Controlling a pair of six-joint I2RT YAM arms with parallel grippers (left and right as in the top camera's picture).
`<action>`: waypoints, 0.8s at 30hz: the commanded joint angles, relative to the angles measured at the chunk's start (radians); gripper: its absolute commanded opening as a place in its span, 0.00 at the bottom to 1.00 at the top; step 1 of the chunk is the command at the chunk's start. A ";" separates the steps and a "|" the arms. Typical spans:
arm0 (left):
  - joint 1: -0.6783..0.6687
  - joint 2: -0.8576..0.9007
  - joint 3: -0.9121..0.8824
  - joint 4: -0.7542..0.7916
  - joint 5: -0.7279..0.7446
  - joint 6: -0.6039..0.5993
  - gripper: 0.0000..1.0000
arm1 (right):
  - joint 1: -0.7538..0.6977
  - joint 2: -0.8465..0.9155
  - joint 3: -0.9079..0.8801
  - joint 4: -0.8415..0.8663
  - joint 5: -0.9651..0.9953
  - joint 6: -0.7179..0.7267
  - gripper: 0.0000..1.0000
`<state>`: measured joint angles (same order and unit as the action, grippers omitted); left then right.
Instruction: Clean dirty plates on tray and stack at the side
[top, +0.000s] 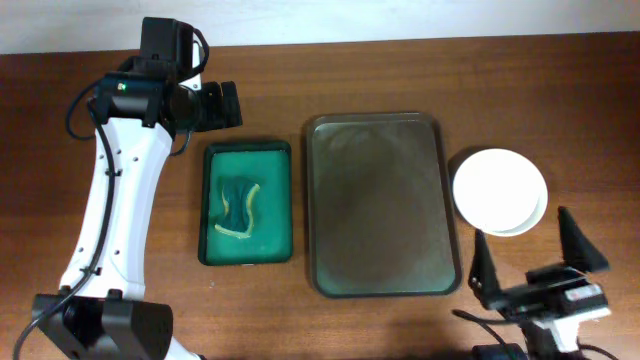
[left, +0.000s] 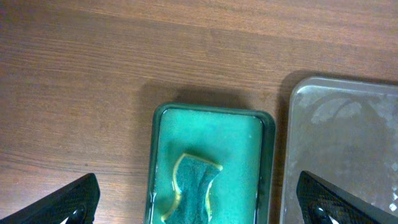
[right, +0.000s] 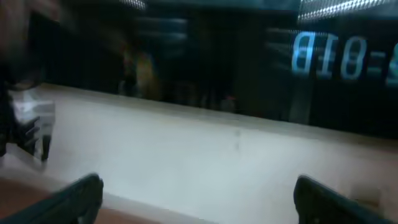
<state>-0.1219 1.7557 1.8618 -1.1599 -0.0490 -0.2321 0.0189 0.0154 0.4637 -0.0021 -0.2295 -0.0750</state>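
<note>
End effectors — left (left: 198, 186), right (top: 521, 226) — gape wide, empty.

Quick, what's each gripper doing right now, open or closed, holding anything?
Left gripper: open, holding nothing.
Right gripper: open, holding nothing.

Count on the desk: two trays, one sponge, two plates, two arms.

One desk (top: 400, 60) carries everything counted here. Trays number two: one large grey tray (top: 380, 205) and one smaller green tray (top: 282, 165). There is one sponge (top: 238, 207), a single piece. The white plates (top: 498, 188) come to two as far as the overhead view shows: one full face and one rim beneath it. Arms number two, one left arm (top: 118, 200) and one right arm (top: 552, 312), each with one tool: the left tool (top: 228, 105) and the right tool (top: 530, 258). Each tool has two fingers, four in all.
</note>
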 joint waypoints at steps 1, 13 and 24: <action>0.002 -0.010 0.011 0.002 0.008 -0.005 0.99 | 0.007 -0.012 -0.144 0.219 -0.028 0.004 0.98; 0.002 -0.010 0.011 0.002 0.008 -0.005 0.99 | -0.024 -0.012 -0.458 0.237 0.057 0.004 0.98; 0.002 -0.010 0.011 0.002 0.008 -0.005 0.99 | -0.024 -0.012 -0.458 -0.080 0.241 0.003 0.98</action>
<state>-0.1219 1.7557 1.8618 -1.1599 -0.0486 -0.2321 -0.0002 0.0120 0.0109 -0.0746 -0.0204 -0.0784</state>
